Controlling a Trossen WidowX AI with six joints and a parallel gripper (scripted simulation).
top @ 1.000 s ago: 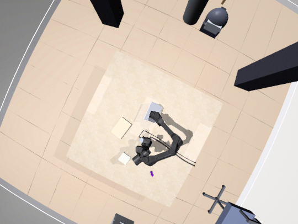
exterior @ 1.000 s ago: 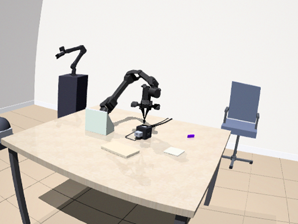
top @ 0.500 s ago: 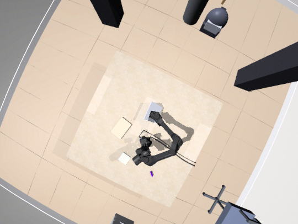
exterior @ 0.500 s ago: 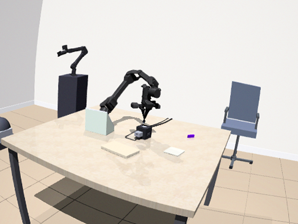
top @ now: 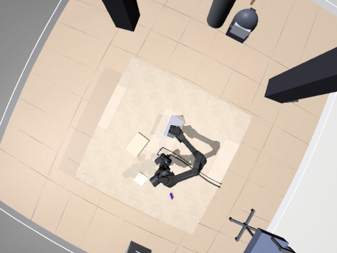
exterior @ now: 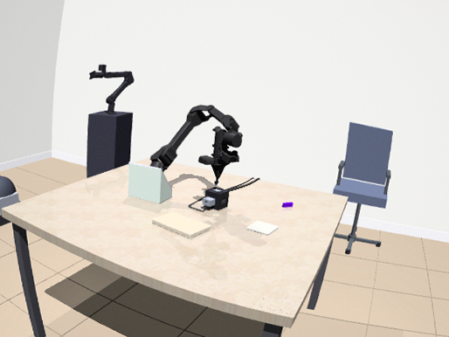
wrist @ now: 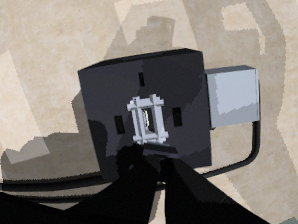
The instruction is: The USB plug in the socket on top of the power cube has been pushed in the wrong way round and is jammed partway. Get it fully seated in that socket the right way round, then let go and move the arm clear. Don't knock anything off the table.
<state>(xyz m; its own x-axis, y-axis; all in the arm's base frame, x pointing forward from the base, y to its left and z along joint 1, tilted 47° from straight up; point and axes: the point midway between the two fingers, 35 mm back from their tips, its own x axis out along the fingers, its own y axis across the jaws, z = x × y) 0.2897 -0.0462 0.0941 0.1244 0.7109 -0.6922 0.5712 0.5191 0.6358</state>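
Note:
The black power cube (exterior: 220, 199) (wrist: 107, 103) stands near the middle of the table (exterior: 167, 273). My gripper (exterior: 216, 180) (wrist: 161, 167) (top: 163, 161) points straight down over the cube's top and is shut on the silvery USB plug (wrist: 148, 120). In the wrist view the plug shows end-on over the middle of the cube's top face, among small dark slots. I cannot tell whether the plug's tip sits in the socket or just above it. In the overhead view my arm hides the cube.
A grey-blue plug (wrist: 232, 96) with a black cable (wrist: 253, 152) sits in the cube's side. A cream pad (exterior: 181, 224) (top: 137, 144), a white card (exterior: 262, 227) (top: 140, 179), a small purple piece (exterior: 287, 204) (top: 171, 195) and a pale green wedge (exterior: 148, 183) lie around the cube.

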